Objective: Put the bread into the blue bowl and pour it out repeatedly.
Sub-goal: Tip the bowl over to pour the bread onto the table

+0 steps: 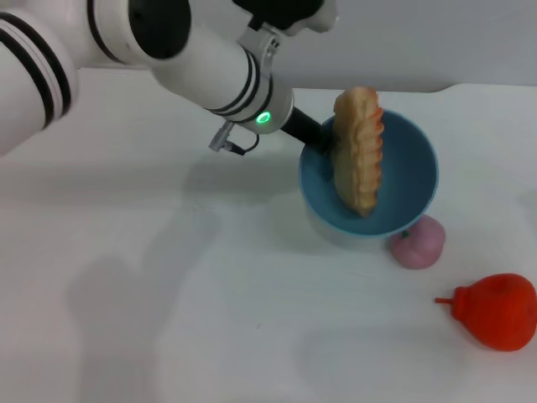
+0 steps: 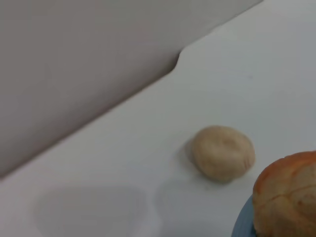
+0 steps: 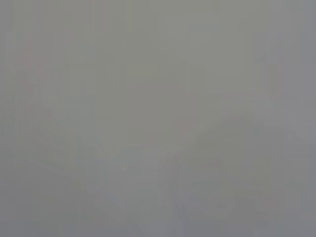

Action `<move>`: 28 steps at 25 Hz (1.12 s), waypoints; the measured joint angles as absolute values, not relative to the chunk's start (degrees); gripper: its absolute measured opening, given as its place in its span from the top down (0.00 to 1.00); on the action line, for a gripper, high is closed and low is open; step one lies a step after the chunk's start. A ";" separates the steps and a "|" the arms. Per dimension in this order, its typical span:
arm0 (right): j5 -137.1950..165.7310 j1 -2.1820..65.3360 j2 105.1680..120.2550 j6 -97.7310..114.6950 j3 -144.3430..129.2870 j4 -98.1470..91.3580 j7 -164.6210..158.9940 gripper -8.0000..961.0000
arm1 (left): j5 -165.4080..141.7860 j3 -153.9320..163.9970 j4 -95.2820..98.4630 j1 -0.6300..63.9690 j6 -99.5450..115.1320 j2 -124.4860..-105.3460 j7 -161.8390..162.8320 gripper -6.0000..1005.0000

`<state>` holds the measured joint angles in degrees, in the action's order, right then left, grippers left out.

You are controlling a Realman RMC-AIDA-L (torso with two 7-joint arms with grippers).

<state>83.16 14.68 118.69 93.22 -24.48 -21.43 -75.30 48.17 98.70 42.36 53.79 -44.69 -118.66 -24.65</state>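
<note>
Head view. The left gripper (image 1: 323,138) reaches in from 10 o'clock and meets the blue bowl (image 1: 411,168) at its rim, at about 9 o'clock on the bowl. The bowl appears lifted and tipped so that its hollow faces the camera. The gripper is clenched on the rim. The bread (image 1: 361,151) stands on end inside the hollow, ridged side outward, its upper end above the rim. A pink object (image 1: 417,242) lies just beside the bowl at 5 o'clock; a red pear-shaped object (image 1: 497,311) lies farther out on the white table (image 1: 168,319).

Left wrist view. A round beige bun (image 2: 223,152) rests on the table near the bowl.

The loading step appears done; the pour seems under way but not complete. The right gripper is not in view.
</note>
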 joint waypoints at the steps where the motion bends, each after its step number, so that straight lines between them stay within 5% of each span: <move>1: 82.96 14.31 118.68 93.31 -24.36 -20.97 -75.16 0.72 | 48.15 99.68 42.34 53.81 -43.07 -118.66 -24.66 0.99; 28: 82.78 12.83 118.54 93.60 -21.70 -15.53 -74.26 0.65 | 39.28 112.73 39.50 49.66 -12.29 -119.01 -24.18 0.99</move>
<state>82.78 12.83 118.54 93.60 -21.70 -15.53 -74.26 39.28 112.73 39.50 49.66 -12.29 -119.01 -24.18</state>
